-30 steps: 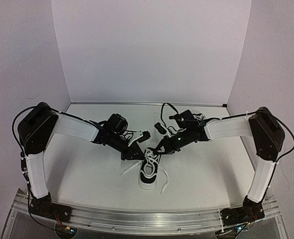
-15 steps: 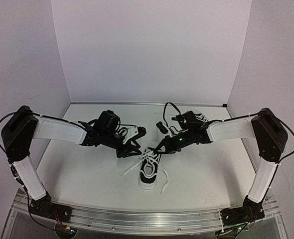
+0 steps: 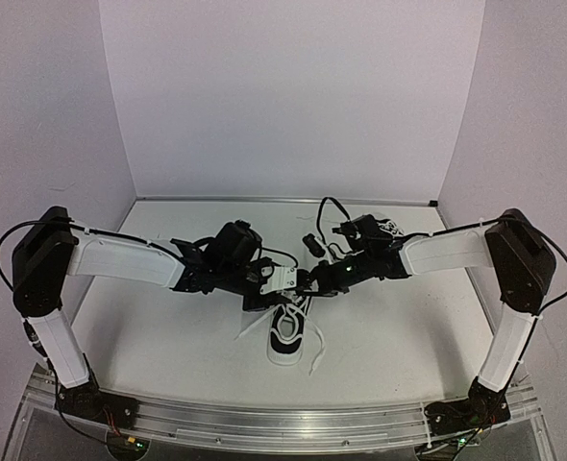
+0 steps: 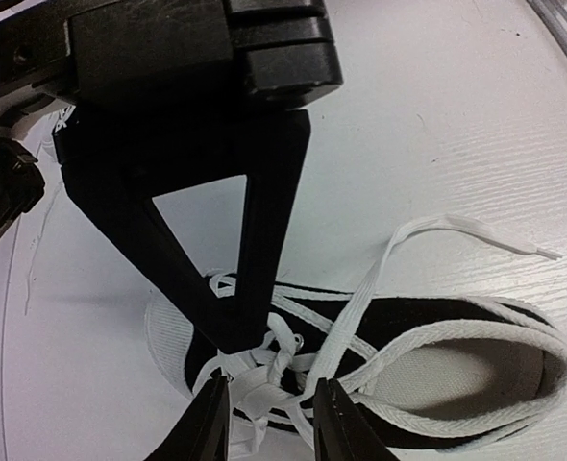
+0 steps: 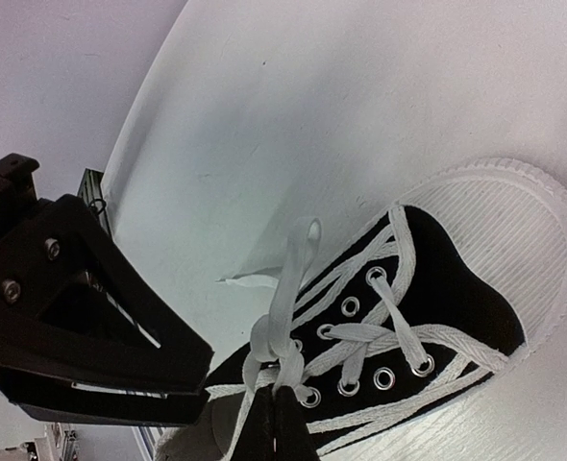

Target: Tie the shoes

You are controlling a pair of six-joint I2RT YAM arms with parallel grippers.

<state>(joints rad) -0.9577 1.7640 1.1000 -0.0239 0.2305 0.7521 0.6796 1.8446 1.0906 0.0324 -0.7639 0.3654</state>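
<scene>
One black sneaker [image 3: 285, 334] with a white sole lies at the table's middle, toe toward the back. Its white laces [image 4: 293, 351] are crossed into a knot over the eyelets, with loose ends [image 3: 317, 358] trailing on the table. My right gripper [image 5: 282, 396] is shut on a lace strand at the knot and also shows in the left wrist view [image 4: 228, 327]. My left gripper [image 4: 271, 389] is open, with its fingers [image 4: 211, 423] on either side of the knot. In the top view both grippers meet over the shoe's front [image 3: 293, 285]. The second sneaker [image 3: 387, 227] is partly hidden behind the right arm.
White walls close the table at the back and both sides. The left arm [image 3: 130, 261] and right arm [image 3: 447, 248] stretch inward across the table's middle. A metal rail [image 3: 274, 423] runs along the near edge.
My left gripper has swung right and down from beside the shoe to over the lace knot, next to the right gripper. The right gripper has stayed in place on the lace.
</scene>
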